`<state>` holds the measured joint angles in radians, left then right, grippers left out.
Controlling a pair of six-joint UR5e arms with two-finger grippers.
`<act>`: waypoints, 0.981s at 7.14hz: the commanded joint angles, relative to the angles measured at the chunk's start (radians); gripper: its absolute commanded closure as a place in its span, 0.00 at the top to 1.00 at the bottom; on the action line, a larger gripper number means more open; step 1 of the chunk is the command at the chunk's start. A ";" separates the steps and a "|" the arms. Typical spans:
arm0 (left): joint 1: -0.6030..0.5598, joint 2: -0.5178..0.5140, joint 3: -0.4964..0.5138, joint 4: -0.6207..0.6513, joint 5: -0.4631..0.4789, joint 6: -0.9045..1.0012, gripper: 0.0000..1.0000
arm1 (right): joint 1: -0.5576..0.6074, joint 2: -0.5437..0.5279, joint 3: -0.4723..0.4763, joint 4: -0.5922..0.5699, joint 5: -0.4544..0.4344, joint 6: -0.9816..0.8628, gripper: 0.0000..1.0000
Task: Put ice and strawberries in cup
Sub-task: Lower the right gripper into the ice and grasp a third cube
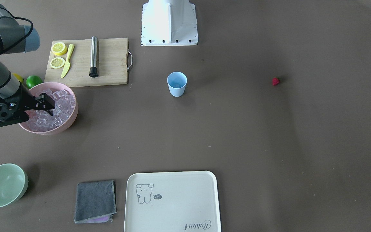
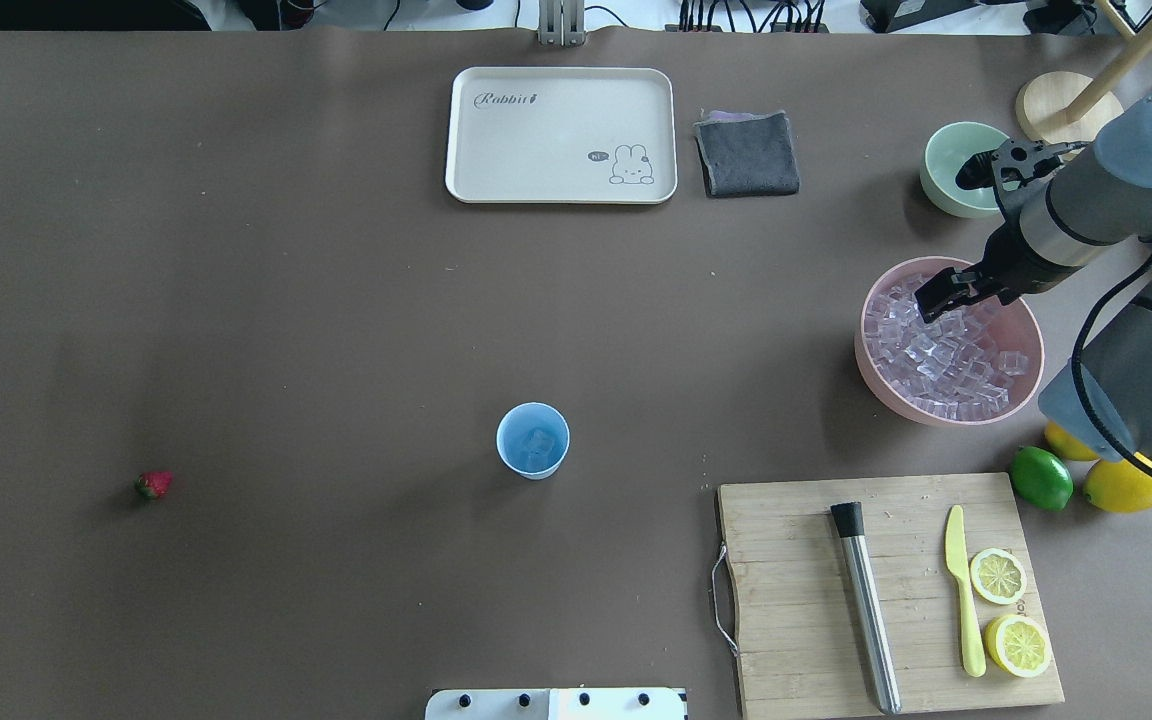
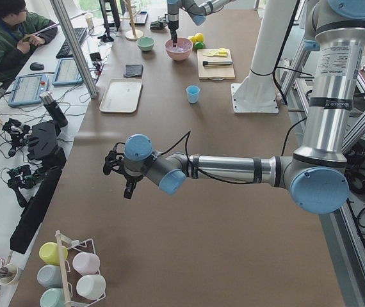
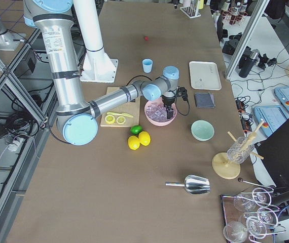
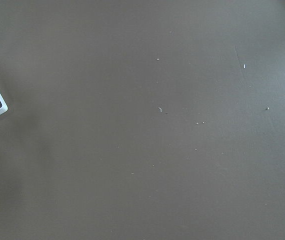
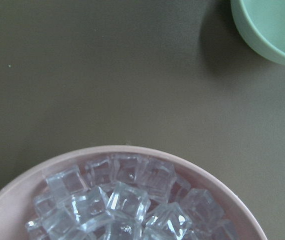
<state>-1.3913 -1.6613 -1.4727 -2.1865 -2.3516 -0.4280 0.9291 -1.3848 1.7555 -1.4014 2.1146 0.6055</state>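
Note:
The light blue cup [image 2: 533,440] stands upright mid-table, with a clear ice cube in its bottom; it also shows in the front view [image 1: 176,83]. More ice [image 2: 946,360] fills the pink bowl [image 2: 936,415]. My right gripper [image 2: 936,298] hangs just over the bowl's far side, and its fingers look open and empty [image 1: 48,104]. The right wrist view shows ice [image 6: 127,200] below. The strawberry [image 2: 153,485] lies alone on the table, far on the left side. My left gripper [image 3: 129,188] hovers over bare table; I cannot tell if it is open or shut.
A cutting board [image 2: 796,560] holds a steel muddler [image 2: 866,600], a yellow knife and two lemon slices. A lime [image 2: 1041,478] and lemons lie by the pink bowl. A pale green bowl [image 2: 961,170], a grey cloth [image 2: 746,153] and a cream tray [image 2: 561,190] line the far edge.

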 commanded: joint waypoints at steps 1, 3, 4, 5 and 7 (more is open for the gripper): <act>0.000 0.000 0.002 0.001 0.000 0.002 0.98 | -0.006 0.001 0.004 0.004 -0.001 0.057 0.96; 0.000 0.000 0.002 0.001 0.000 0.002 0.98 | -0.013 0.000 -0.002 0.004 -0.002 0.057 0.71; 0.000 0.000 0.002 0.001 0.000 0.002 0.98 | -0.019 -0.003 -0.004 0.004 -0.004 0.059 0.71; 0.000 0.000 0.002 0.001 0.000 0.002 0.98 | -0.024 -0.005 -0.004 0.004 -0.007 0.060 0.71; 0.000 -0.002 0.002 0.001 0.000 0.002 0.98 | -0.033 -0.008 -0.005 0.004 -0.022 0.063 0.71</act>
<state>-1.3913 -1.6617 -1.4711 -2.1859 -2.3516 -0.4264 0.9003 -1.3908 1.7510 -1.3974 2.0999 0.6668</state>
